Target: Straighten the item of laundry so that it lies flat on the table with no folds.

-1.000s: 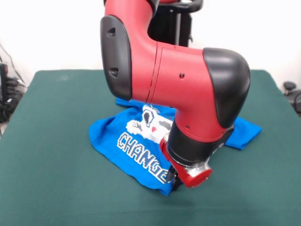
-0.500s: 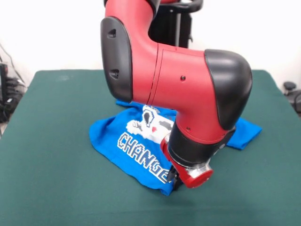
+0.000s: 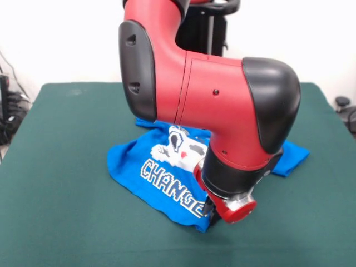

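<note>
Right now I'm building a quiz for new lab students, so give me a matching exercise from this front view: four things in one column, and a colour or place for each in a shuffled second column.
Things:
1. T-shirt
2. table
3. lettering on the shirt
4. arm

Descriptions:
A. dark green top
B. dark blue with white outline
C. red and black, coming down over the shirt
D. bright blue, rumpled near the table's middle

Pairs: 1-D, 2-A, 3-B, 4-C
</note>
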Available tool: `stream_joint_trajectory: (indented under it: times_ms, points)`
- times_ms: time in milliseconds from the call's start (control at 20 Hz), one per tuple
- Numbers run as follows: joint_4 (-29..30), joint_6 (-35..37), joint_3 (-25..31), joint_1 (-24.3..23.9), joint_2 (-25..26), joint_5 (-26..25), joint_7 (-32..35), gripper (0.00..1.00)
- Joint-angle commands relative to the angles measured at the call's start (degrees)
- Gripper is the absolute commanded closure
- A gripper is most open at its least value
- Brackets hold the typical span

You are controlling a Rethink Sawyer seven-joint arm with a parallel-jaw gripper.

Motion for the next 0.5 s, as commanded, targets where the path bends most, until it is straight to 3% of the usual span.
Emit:
stream_joint_trajectory:
  times_ms: [50,500]
  points:
    - [0.94,4.21,6.13,1.49,-1.17,4.16,3.95,1.00]
    - [-3.20,6.07,4.23,1.59,1.54,4.35,4.03,1.00]
